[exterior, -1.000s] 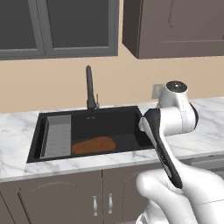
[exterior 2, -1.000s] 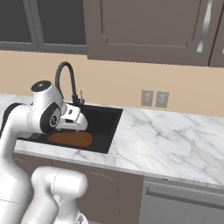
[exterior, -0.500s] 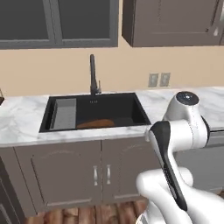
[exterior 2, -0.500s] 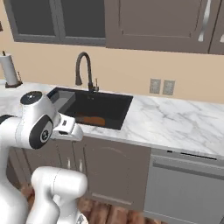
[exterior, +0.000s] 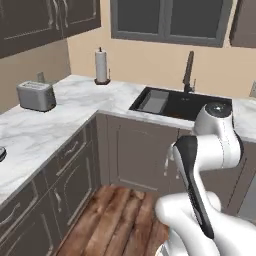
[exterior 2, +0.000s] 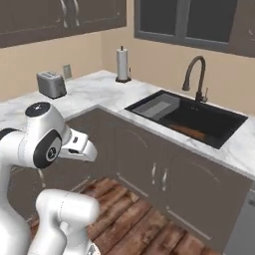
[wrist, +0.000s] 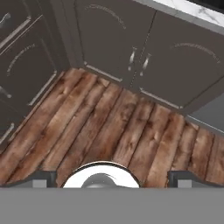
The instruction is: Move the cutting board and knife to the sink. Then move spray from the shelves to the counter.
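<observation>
**Open, empty gripper over the wooden floor, away from the sink**

In the hand view the gripper (wrist: pixel 112 177) points down at the floor, and its two dark finger tips stand far apart at the lower left and lower right of the frame. Nothing is between them, so the hand is wide and holds nothing. Under it lies the brown plank floor (wrist: pixel 109 127), and grey-brown cabinet doors (wrist: pixel 144 57) fill the upper part of the frame.

In the right base view the hand sits at the middle left, just beside the round white joint of the arm, in front of the corner cabinets. In the left base view I cannot make out the fingers behind the arm.

The sink (exterior 2: pixel 199 122) is at the middle right of the right base view, set in the white marble counter (exterior 2: pixel 99 92). Inside it a reddish-brown strip, the cutting board (exterior 2: pixel 188 131), lies on the bottom near the front wall. The knife I cannot tell in these pictures. The dark curved faucet (exterior 2: pixel 194 77) rises behind the basin.

In the left base view the sink (exterior: pixel 180 105) is at the upper right, partly hidden by the arm. Further left on the counter stand a paper-towel roll (exterior: pixel 101 66) and a silver toaster (exterior: pixel 35 96).
</observation>
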Controlling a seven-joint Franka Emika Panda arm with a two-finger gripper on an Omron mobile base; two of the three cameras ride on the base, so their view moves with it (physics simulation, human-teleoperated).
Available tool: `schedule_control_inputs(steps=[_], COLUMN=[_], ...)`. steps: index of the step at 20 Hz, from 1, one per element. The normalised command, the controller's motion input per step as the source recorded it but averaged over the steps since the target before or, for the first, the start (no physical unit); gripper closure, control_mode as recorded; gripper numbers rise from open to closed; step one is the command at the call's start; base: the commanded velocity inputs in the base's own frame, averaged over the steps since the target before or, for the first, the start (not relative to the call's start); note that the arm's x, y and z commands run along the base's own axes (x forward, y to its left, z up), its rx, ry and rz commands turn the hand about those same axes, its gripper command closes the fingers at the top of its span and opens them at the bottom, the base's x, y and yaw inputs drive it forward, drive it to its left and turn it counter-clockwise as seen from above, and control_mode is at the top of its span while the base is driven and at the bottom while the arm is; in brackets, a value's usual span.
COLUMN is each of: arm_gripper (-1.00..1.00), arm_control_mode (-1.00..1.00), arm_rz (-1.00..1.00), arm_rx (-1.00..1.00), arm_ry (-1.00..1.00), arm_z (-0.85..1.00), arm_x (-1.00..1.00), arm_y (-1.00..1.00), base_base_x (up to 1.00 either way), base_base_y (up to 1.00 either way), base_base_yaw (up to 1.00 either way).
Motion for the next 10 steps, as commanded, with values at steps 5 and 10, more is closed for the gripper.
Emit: schedule_control_inputs(steps=[5, 10], arm_gripper=[-1.0, -1.0], arm_control_mode=[1.0, 1.0], arm_rz=[0.0, 0.0], arm_rx=[0.0, 0.0], arm_ry=[0.0, 0.0], arm_z=[0.0, 0.0], arm_x=[0.0, 0.0], arm_y=[0.0, 0.0], base_base_x=[-0.53, -0.37], base_base_y=[0.1, 0.26], base_base_yaw=[0.91, 0.94])
